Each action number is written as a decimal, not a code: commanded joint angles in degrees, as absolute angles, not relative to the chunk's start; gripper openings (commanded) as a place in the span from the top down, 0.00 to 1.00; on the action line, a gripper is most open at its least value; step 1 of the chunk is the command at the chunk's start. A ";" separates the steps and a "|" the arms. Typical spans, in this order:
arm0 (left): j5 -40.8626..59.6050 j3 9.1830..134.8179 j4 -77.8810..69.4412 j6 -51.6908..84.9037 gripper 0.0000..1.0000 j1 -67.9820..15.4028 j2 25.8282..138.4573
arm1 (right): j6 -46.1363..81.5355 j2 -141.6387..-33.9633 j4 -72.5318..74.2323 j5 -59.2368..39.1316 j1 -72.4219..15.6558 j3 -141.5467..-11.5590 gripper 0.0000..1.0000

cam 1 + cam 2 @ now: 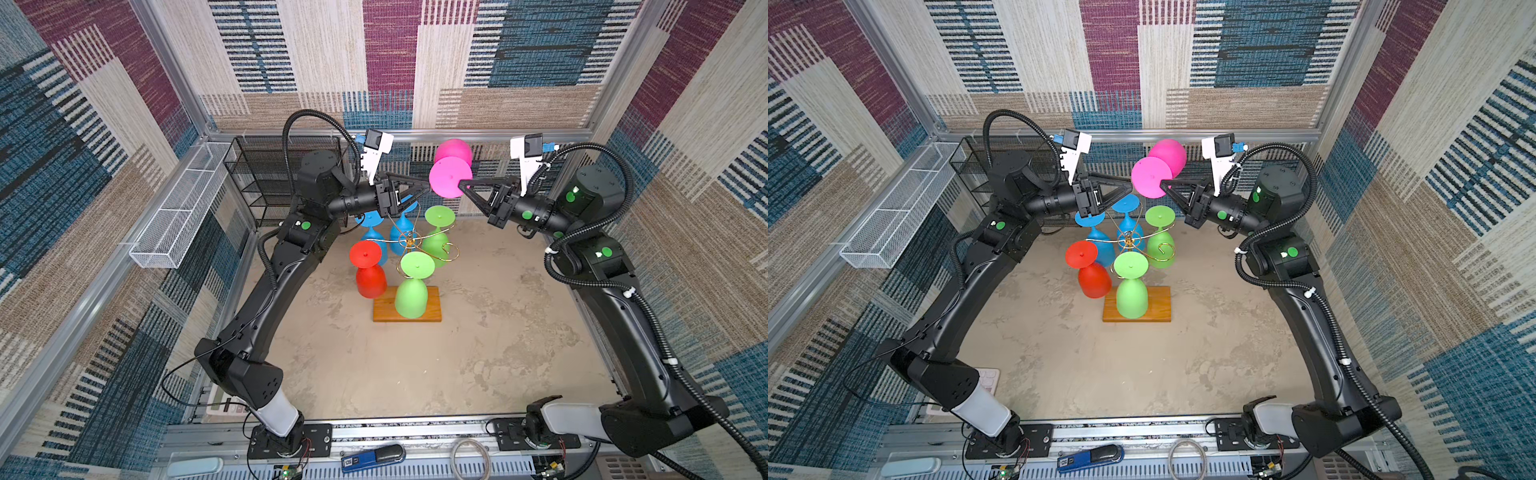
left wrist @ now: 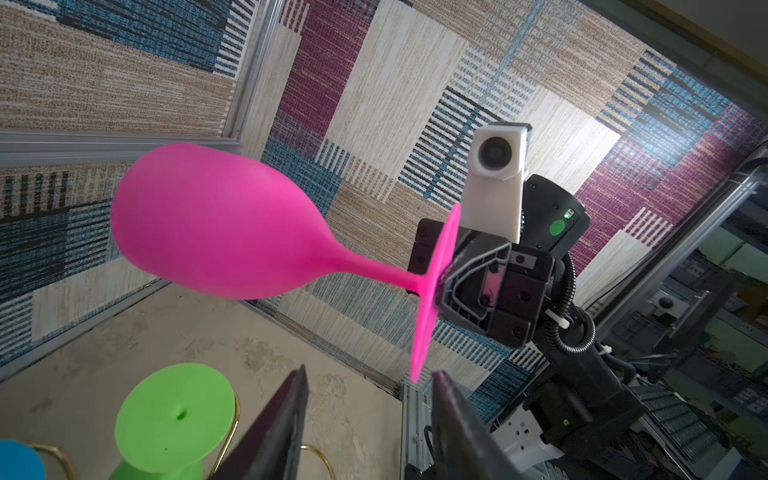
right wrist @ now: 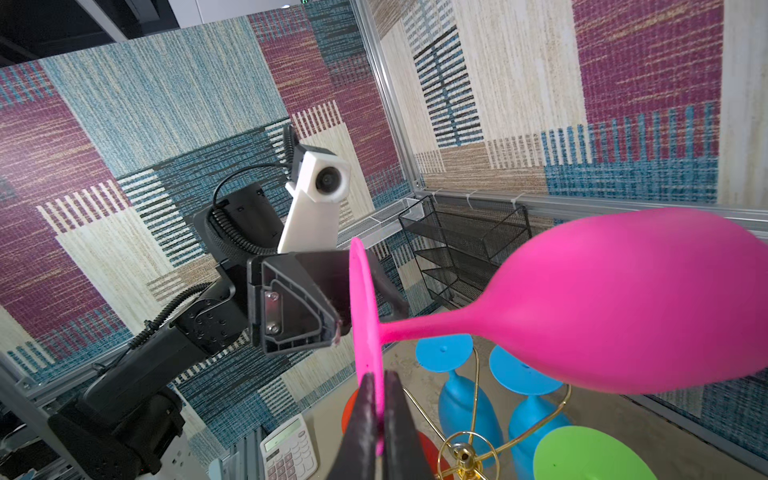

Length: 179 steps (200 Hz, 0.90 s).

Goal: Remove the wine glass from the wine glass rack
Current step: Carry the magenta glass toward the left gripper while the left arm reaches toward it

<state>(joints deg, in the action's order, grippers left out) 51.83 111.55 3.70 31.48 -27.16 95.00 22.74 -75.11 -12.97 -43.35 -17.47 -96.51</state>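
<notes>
The pink wine glass (image 1: 451,176) (image 1: 1152,176) (image 2: 216,220) (image 3: 623,299) hangs in the air on its side, above and behind the wine glass rack (image 1: 432,307) (image 1: 1160,309). My right gripper (image 1: 461,185) (image 1: 1165,183) (image 3: 376,376) is shut on the rim of its foot. My left gripper (image 1: 428,187) (image 1: 1129,188) (image 2: 370,370) is open, and its jaws straddle the opposite edge of the foot, which lies close to one fingertip (image 2: 436,376). A red glass (image 1: 368,270), two blue and two green ones hang upside down on the gold arms.
A black mesh shelf unit (image 1: 270,178) stands at the back left and a long white mesh basket (image 1: 178,212) runs along the left wall. A calculator (image 3: 291,449) lies by the left arm's base. A blue stapler (image 1: 374,457) rests on the front rail.
</notes>
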 commanded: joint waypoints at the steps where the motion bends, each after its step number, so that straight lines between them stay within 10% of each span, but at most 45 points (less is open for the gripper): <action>1: 54.53 112.15 -1.34 33.01 0.51 -27.59 95.68 | 23.72 -74.83 -10.13 -44.51 -18.16 -96.15 1.00; 78: 56.82 111.80 -8.78 38.88 0.61 -28.39 96.59 | 24.87 -74.76 -8.38 -43.96 -19.61 -93.83 1.00; 179: 58.98 110.50 -15.62 45.33 1.00 -29.00 96.84 | 25.16 -74.83 -7.10 -42.92 -20.29 -92.72 1.00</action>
